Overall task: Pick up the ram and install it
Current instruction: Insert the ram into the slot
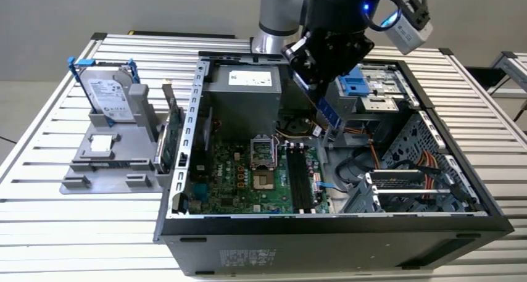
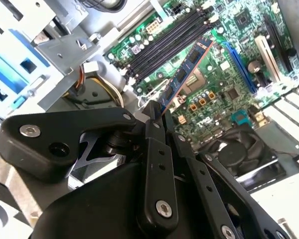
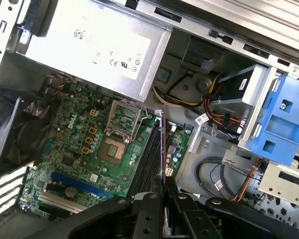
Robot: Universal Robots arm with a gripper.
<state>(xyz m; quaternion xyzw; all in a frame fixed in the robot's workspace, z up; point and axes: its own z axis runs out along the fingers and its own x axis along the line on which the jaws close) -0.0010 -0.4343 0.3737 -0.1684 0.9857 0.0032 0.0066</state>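
My pincer [image 1: 323,87] hangs over the open computer case [image 1: 329,232] on the slatted bench [image 1: 49,245], clenched on one end of the ram [image 1: 329,112]. In the exterior view the dark blue stick slants down from my black fingers toward five o'clock, its free end in the air above the motherboard [image 1: 247,177], clear of it and up at one o'clock from the black memory slots [image 1: 298,180]. In the second wrist view the ram [image 2: 185,72] runs from my fingertips [image 2: 153,119] out toward one o'clock, chips showing along its face, its far tip lying over the rows of dark slots [image 2: 164,42]. In the first wrist view the stick [image 3: 163,144] is seen edge-on as a thin line rising from between my fingers [image 3: 148,209], in line with the slots [image 3: 148,159] and beside the bare processor socket [image 3: 113,148]. The grey power supply [image 1: 244,87] sits at nine o'clock from my pincer in the exterior view, and a blue drive caddy [image 1: 356,83] at three o'clock. Outside the case, at nine o'clock on the bench, a grey stand [image 1: 107,152] holds a silver hard drive [image 1: 107,94] upright, and a green expansion card [image 1: 171,137] stands on edge between that stand and the case wall
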